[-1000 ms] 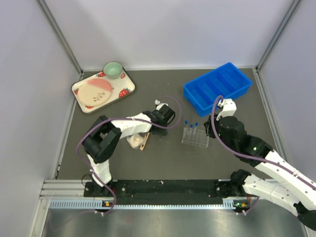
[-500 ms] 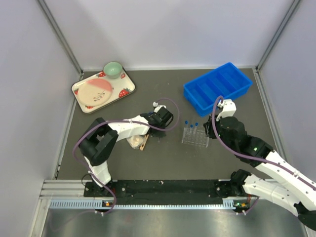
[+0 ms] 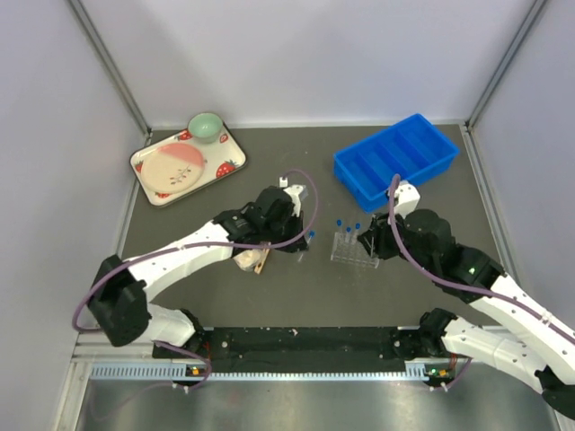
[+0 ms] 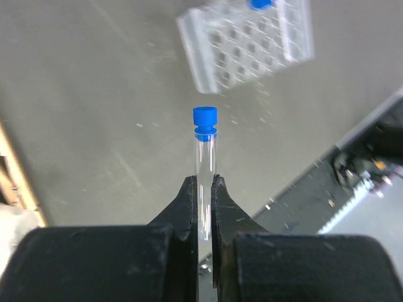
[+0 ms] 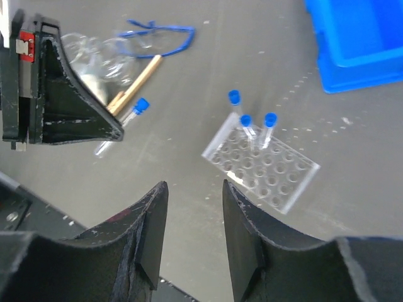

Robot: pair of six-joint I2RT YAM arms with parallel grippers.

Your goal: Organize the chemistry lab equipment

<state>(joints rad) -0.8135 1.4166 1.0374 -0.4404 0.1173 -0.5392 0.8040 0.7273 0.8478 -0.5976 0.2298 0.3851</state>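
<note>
Blue-capped tube (image 4: 204, 148): clamped between the closed fingers of the left gripper (image 4: 203, 186), its cap projecting past the fingertips, held clear of the table (image 4: 94, 94). Tube rack (image 5: 261, 165): on the table ahead of that gripper and just beyond the tips of the right gripper (image 5: 194, 189), whose jaws stand partly apart and hold nothing. Three more capped tubes (image 5: 252, 129) stand along the rack's far edge. Wooden stick (image 5: 135, 85) and glass flasks (image 5: 94, 53) lie far left of the right gripper.

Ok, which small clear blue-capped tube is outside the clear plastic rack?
The tube pinched in the left gripper; the other three stand in the rack.
</note>
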